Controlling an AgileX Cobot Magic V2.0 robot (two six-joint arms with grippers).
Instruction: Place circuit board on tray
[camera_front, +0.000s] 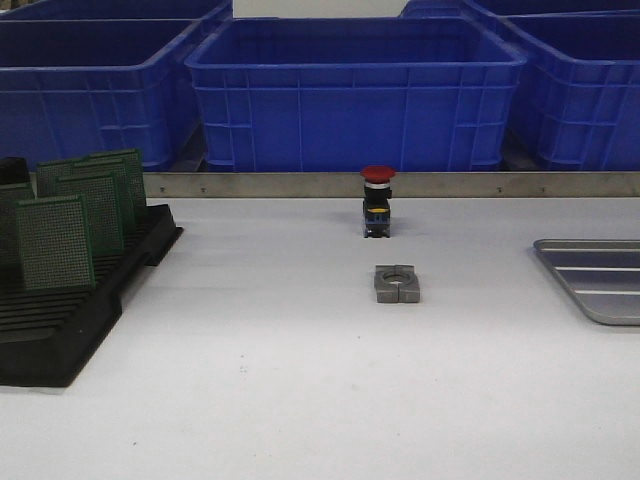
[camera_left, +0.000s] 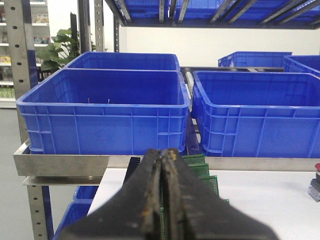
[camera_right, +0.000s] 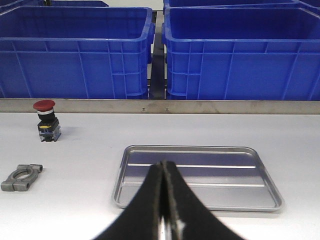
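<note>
Several green circuit boards (camera_front: 55, 243) stand upright in a black slotted rack (camera_front: 60, 340) at the table's left. The silver-grey ribbed tray (camera_front: 600, 280) lies flat at the right edge, with nothing on it. Neither gripper shows in the front view. In the left wrist view my left gripper (camera_left: 163, 152) is shut with nothing held, and the circuit boards (camera_left: 202, 170) stand just beyond its tips. In the right wrist view my right gripper (camera_right: 164, 163) is shut and holds nothing, poised over the near rim of the tray (camera_right: 225, 175).
A red-capped push button (camera_front: 378, 200) and a grey metal clamp (camera_front: 397, 283) sit mid-table between rack and tray. Blue plastic bins (camera_front: 350, 90) line a metal shelf rail behind the table. The button (camera_right: 46, 120) and clamp (camera_right: 21, 177) also show beside the tray.
</note>
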